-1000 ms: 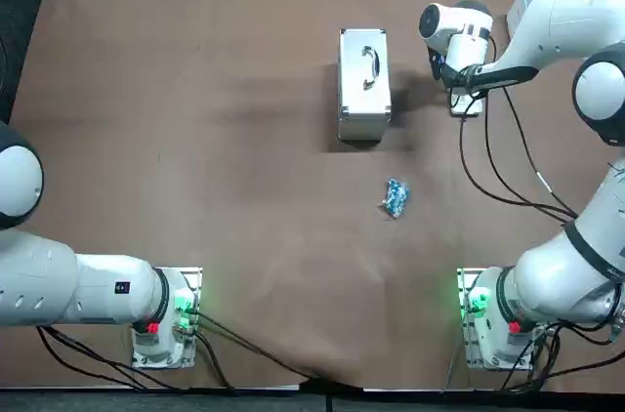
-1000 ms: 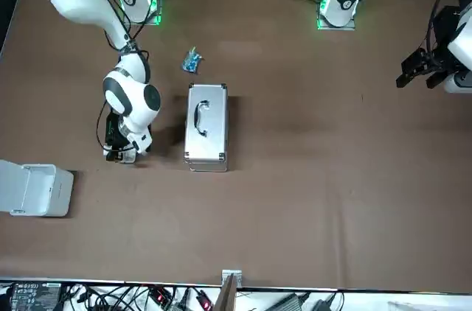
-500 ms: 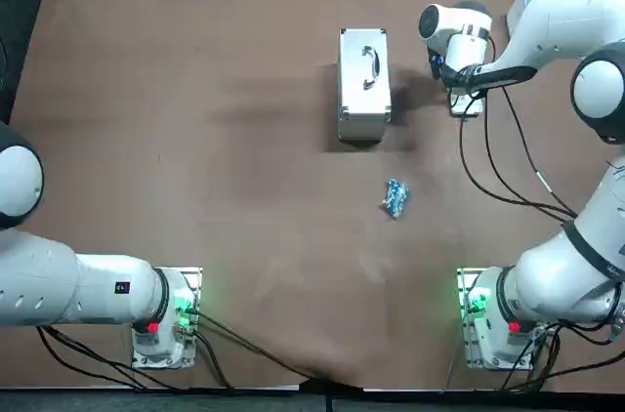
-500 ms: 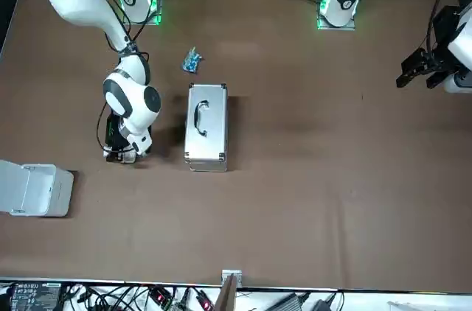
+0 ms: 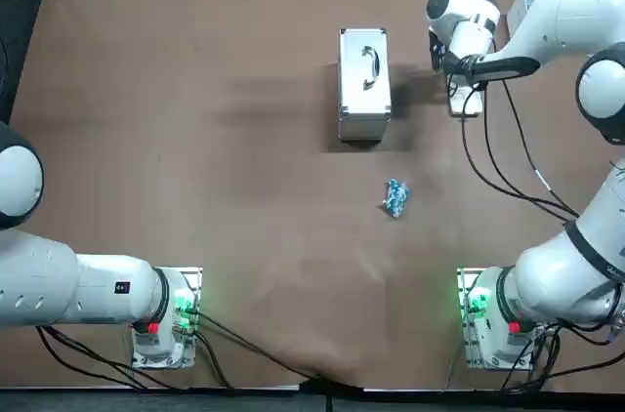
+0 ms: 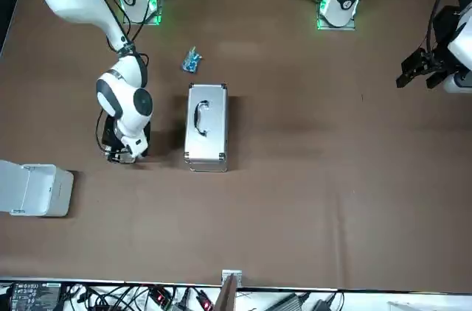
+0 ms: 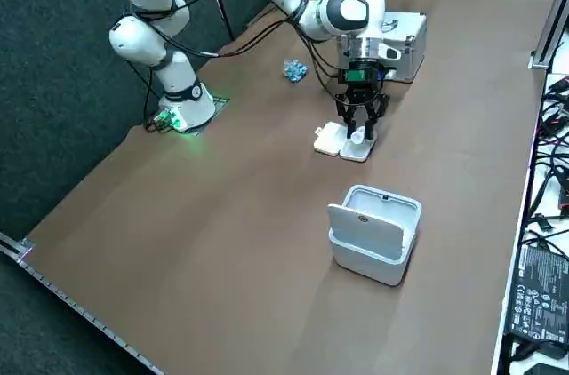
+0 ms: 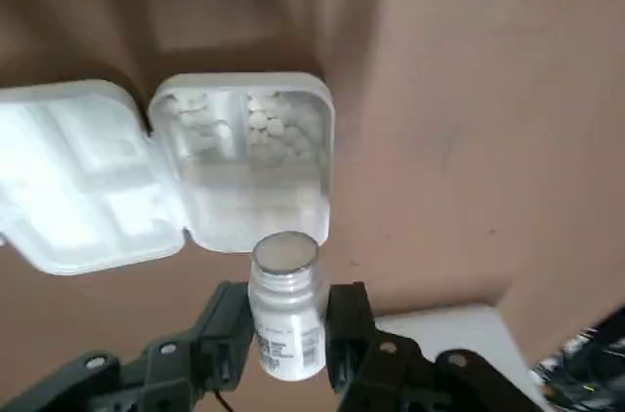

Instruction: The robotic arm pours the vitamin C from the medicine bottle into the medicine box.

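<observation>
Right wrist view: the tool (image 8: 288, 334) pinches a white bottle (image 8: 285, 280) by its body, one finger (image 8: 230, 319) on each side, so the bottle's top points at the open pill box (image 8: 256, 209) just beyond it. I cannot tell whether that top is capped. The grip low on the body leaves the neck free, which suits tipping. Small white tablets (image 8: 259, 124) already lie in the box's far compartments, so the pour looks largely done. The hinged lid (image 8: 83, 178) lies flat beside the box, clear of the bottle's path.

In the right side view the tool hangs right over the box on the table (image 7: 222, 215). The metal case (image 7: 400, 42) stands near on the robot's left. The white bin (image 7: 373, 233) sits well apart on the right, leaving open room there. The blue packet (image 7: 295, 69) lies well apart.
</observation>
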Robot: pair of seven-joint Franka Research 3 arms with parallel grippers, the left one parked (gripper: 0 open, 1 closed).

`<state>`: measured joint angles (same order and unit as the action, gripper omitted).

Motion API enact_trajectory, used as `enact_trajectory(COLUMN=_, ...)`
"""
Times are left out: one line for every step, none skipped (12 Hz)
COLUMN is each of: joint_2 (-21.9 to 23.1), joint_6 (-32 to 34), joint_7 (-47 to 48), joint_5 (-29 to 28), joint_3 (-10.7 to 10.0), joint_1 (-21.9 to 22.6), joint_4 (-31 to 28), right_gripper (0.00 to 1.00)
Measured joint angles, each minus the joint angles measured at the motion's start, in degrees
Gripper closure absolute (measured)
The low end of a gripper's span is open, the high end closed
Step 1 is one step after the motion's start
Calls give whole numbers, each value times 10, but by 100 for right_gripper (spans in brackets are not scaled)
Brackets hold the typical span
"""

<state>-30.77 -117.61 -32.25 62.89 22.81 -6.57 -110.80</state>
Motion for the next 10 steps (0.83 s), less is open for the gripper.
enact_trajectory(joint_2=7, joint_6=-6, joint_7=-10, joint_5=-30, joint_3=-4, joint_1=-3, joint_4=1, right_gripper=57)
enact_trajectory(joint_2=14, joint_6=-17, joint_7=-27, joint_5=-65, joint_3=-11, joint_1=-5, joint_4=1, right_gripper=57)
enact_trajectory(joint_2=22, joint_6=-29, joint_7=-50, joint_5=-98, joint_3=-22, joint_1=-6, joint_4=1, right_gripper=57)
enact_trajectory(joint_2=29, joint_6=-41, joint_7=-76, joint_5=-131, joint_3=-36, joint_1=-7, joint_4=1, right_gripper=57)
enact_trajectory(joint_2=36, joint_6=-51, joint_7=-101, joint_5=-161, joint_3=-49, joint_1=-8, joint_4=1, right_gripper=57)
enact_trajectory(joint_2=44, joint_6=-58, joint_7=-124, joint_5=-191, joint_3=-62, joint_1=-10, joint_4=2, right_gripper=57)
enact_trajectory(joint_2=51, joint_6=-63, joint_7=-148, joint_5=-223, joint_3=-73, joint_1=-10, joint_4=2, right_gripper=57)
enact_trajectory(joint_2=59, joint_6=-71, joint_7=-173, joint_5=-260, joint_3=-84, joint_1=-11, joint_4=2, right_gripper=57)
enact_trajectory(joint_2=67, joint_6=-79, joint_7=-201, joint_5=-307, joint_3=-95, joint_1=-11, joint_4=2, right_gripper=57)
enact_trajectory(joint_2=74, joint_6=-85, joint_7=-232, joint_5=-361, joint_3=-106, joint_1=-11, joint_4=2, right_gripper=57)
